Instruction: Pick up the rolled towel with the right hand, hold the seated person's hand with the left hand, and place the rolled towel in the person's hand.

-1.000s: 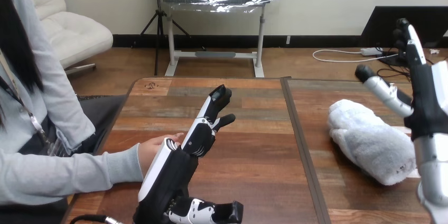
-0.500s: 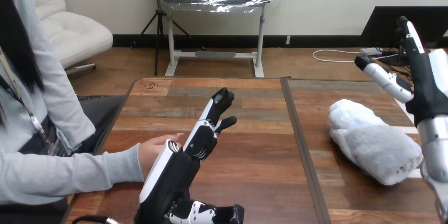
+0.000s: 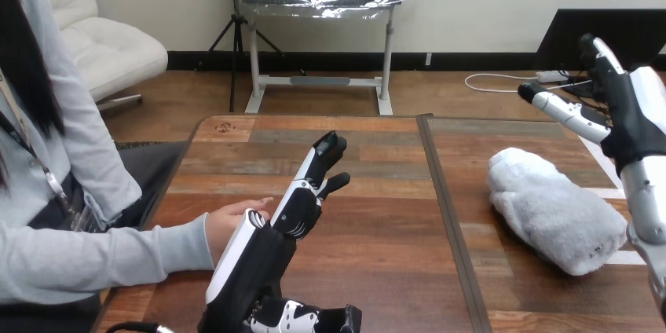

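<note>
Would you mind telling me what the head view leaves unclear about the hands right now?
- Head view: part of the person's hand is hidden behind the left hand; contact between them cannot be told.
- Head view: the right hand is partly cut off by the right edge.

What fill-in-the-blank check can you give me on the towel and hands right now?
The rolled towel lies on the table at the view's ____ side.
The right hand, fingers straight, holds ____.
The person's hand, beside the left hand, rests at the view's ____ side.
Missing: right; nothing; left.
</note>
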Controlling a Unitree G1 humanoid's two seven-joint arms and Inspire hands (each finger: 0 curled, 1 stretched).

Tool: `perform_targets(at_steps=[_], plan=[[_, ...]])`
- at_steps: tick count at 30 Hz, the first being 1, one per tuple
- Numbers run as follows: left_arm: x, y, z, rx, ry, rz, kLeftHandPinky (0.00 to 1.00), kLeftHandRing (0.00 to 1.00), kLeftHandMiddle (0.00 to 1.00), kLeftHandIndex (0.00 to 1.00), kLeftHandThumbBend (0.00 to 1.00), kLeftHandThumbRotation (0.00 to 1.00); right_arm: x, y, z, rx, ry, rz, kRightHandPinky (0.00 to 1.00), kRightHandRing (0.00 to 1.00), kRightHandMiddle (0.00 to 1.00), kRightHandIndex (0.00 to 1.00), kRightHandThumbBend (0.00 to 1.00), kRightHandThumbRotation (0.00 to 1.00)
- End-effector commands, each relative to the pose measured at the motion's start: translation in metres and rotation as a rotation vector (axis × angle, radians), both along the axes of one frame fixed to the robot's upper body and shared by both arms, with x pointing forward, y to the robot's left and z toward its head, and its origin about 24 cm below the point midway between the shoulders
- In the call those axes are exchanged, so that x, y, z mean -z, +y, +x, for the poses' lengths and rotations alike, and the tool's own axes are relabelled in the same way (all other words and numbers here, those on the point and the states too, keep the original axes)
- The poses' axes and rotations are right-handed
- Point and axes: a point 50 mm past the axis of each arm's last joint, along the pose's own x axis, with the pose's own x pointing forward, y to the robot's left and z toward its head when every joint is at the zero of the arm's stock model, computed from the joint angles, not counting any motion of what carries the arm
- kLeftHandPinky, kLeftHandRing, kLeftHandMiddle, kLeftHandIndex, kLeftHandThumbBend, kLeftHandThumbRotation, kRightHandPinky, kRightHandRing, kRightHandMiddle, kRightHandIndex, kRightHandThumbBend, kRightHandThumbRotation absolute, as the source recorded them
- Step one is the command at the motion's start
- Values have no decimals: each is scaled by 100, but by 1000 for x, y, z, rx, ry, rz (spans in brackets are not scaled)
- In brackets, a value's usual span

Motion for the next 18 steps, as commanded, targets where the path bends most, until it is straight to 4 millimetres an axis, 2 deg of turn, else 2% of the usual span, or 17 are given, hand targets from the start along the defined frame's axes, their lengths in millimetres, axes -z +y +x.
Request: perform_targets(at_steps=[1, 18], plan=[[-14, 0, 7, 2, -82, -13, 92, 99, 100, 100, 100, 63, -32, -3, 19, 15, -26, -31, 75, 87, 91, 92, 100, 71], [-15, 1, 6, -12, -98, -1, 91, 99, 100, 100, 100, 62, -23, -10, 25, 92, 174, -37, 70, 83, 86, 90, 100, 68]])
